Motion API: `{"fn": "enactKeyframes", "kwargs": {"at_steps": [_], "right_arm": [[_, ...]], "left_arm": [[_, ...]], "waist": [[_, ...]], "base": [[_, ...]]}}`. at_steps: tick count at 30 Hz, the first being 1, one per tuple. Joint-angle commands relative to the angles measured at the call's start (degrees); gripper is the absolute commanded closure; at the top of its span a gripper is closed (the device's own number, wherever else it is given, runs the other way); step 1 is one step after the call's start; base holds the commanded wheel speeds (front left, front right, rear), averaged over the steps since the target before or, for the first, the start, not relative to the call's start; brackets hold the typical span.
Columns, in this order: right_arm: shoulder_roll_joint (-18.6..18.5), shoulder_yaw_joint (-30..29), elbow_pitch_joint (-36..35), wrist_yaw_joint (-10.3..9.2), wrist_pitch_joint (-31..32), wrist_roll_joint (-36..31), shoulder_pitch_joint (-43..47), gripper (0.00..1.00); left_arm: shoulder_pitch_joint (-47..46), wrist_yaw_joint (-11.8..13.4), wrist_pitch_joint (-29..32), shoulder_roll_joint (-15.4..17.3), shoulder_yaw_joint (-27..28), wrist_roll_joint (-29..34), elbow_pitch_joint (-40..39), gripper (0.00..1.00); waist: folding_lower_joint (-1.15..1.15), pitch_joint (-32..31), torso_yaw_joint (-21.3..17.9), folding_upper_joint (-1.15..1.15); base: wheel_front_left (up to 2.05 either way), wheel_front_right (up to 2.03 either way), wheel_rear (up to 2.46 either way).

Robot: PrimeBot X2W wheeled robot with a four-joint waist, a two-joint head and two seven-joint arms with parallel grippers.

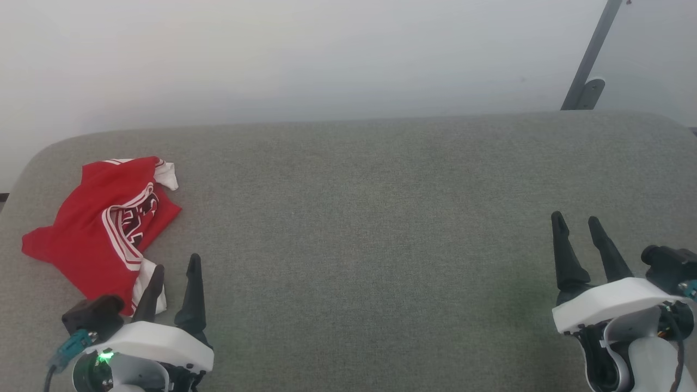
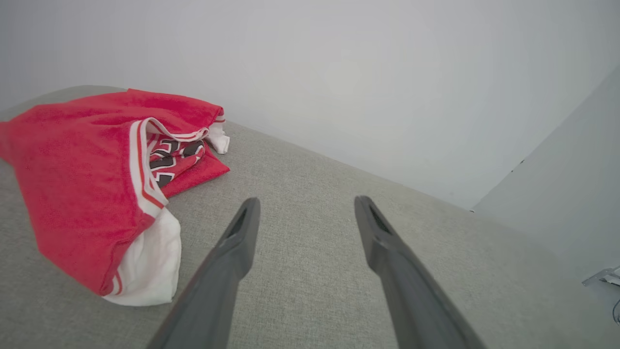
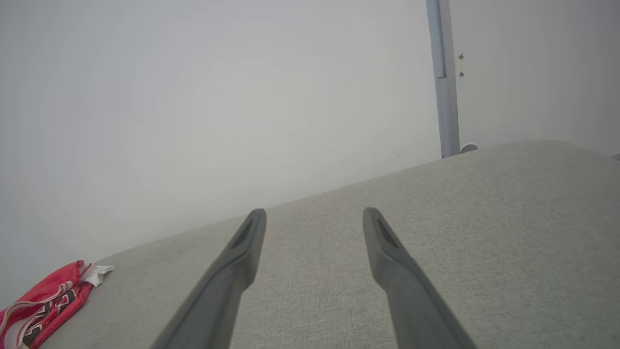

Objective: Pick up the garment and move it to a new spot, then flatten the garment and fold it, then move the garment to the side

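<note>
Left fingers [image 1: 191, 296] stand spread wide, holding nothing, just beside the crumpled red garment [image 1: 92, 228] at the bench's [image 1: 354, 228] left end. Right fingers [image 1: 564, 256], equally wide and empty, hover far right. Folds hide most of the lettering.

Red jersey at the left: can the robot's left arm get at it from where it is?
Probably yes. The left gripper stands open right beside the red jersey, its fingers next to the white sleeve, and nothing lies between them on the grey padded surface.
</note>
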Motion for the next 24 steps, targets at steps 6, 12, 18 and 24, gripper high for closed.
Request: {"fn": "enactKeyframes", "kwargs": {"at_steps": [6,12,18,24], "right_arm": [[-0.46,-0.14,-0.5,0.02,-1.48,-5.74,-1.74,0.0],[-0.57,-0.23,-0.54,0.03,-2.41,-9.54,-2.11,0.0],[-0.3,-0.7,-0.57,0.03,-3.13,-11.99,-2.18,0.0],[-0.47,-0.95,-0.74,0.03,-3.96,-14.96,-2.0,0.0]], "left_arm": [[-0.09,0.53,-1.45,0.69,-0.49,4.9,-1.11,0.0],[0.17,0.69,-2.28,0.84,-0.57,8.09,-1.2,0.0],[0.39,0.39,-2.98,0.61,-0.38,10.27,-1.17,0.0],[0.71,-0.16,-3.81,0.31,0.22,12.99,-0.98,0.0]], "waist": [[0.0,0.13,-0.03,0.0],[0.0,0.23,-0.07,0.0],[0.0,0.17,-0.08,0.0],[0.0,0.1,-0.16,0.0]], "base": [[0.0,0.0,0.0],[0.0,0.0,0.0],[0.0,0.0,0.0],[0.0,0.0,0.0]]}}
